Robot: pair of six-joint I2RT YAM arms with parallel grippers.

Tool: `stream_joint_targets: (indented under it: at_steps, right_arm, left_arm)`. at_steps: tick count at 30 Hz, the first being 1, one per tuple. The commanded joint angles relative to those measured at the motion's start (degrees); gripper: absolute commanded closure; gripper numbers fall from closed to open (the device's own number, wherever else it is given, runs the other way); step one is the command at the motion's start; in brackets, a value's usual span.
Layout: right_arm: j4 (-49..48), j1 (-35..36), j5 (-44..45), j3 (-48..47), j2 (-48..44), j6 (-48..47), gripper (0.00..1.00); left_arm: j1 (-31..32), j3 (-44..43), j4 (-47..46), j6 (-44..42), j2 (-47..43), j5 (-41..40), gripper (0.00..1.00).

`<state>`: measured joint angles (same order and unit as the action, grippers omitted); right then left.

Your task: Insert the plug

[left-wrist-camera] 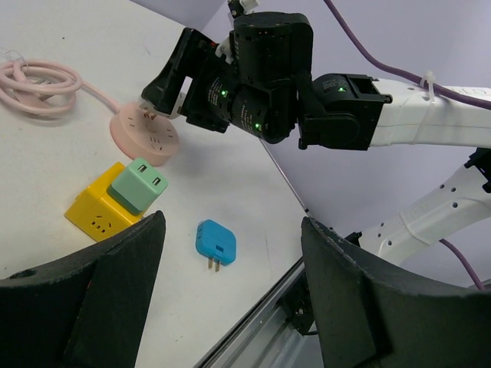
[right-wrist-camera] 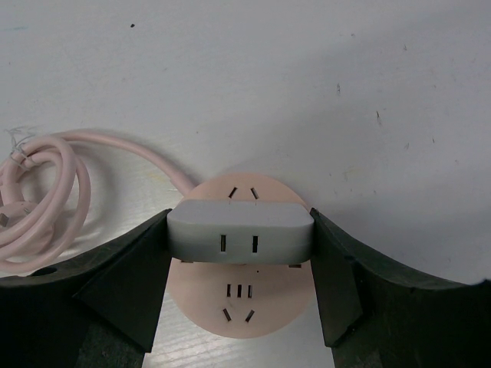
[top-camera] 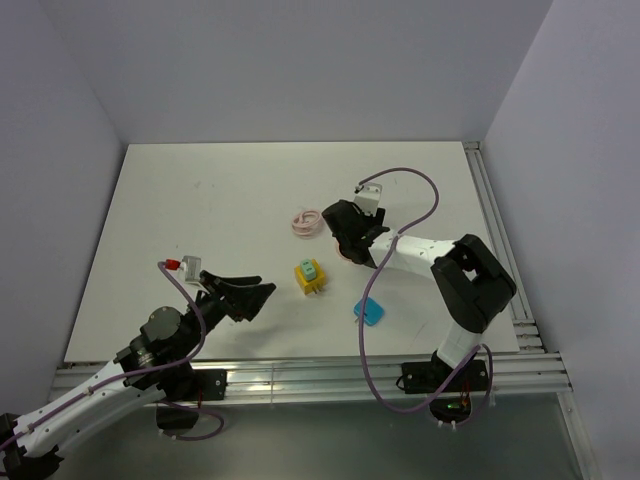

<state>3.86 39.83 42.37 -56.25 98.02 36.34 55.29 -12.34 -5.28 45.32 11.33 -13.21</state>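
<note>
Right gripper point(right-wrist-camera: 240, 236): clenched on the grey rounded-oblong plastic plug point(right-wrist-camera: 240, 230), with one black finger pressed against each short end.
Grey plug: held level over the pink round plastic socket disc point(right-wrist-camera: 242, 303), lying across its far half. The face turned to the wrist camera shows two slots. In the left wrist view, metal prongs sit right at the disc's top face; whether they have gone into the holes cannot be told.
Pink disc: lies flat on the white table point(top-camera: 200, 200), right of centre. Its pink cord runs off to a loose coil point(right-wrist-camera: 34, 203) lying just beside it.
Left gripper point(top-camera: 243, 290): released, its jaws spread wide with nothing between them. It hangs over the near left part of the table and faces the right arm.
Yellow plastic cube socket point(left-wrist-camera: 96, 215): rests on the table between the two grippers. A mint-green square adapter point(left-wrist-camera: 138, 184) sits on its top.
Blue square plug point(left-wrist-camera: 215, 241): lies flat near the table's front edge, apart from the yellow cube, with its two prongs pointing left, roughly along that edge.
Purple cable point(top-camera: 420, 190): loops above the right arm's wrist.
</note>
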Motion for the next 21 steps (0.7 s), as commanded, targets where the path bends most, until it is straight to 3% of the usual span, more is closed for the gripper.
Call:
stream_joint_targets:
  at_steps: [1, 21]
  right_arm:
    - [8.4, 0.1, -7.5, 2.0, 4.4, 1.1, 1.00]
    - [16.7, -2.6, -16.6, -1.3, 7.2, -0.7, 1.00]
  left_arm:
    - [0.2, 0.0, -1.8, 0.6, -0.3, 1.1, 0.23]
    - [0.2, -0.8, -1.3, 1.2, -0.1, 2.2, 0.24]
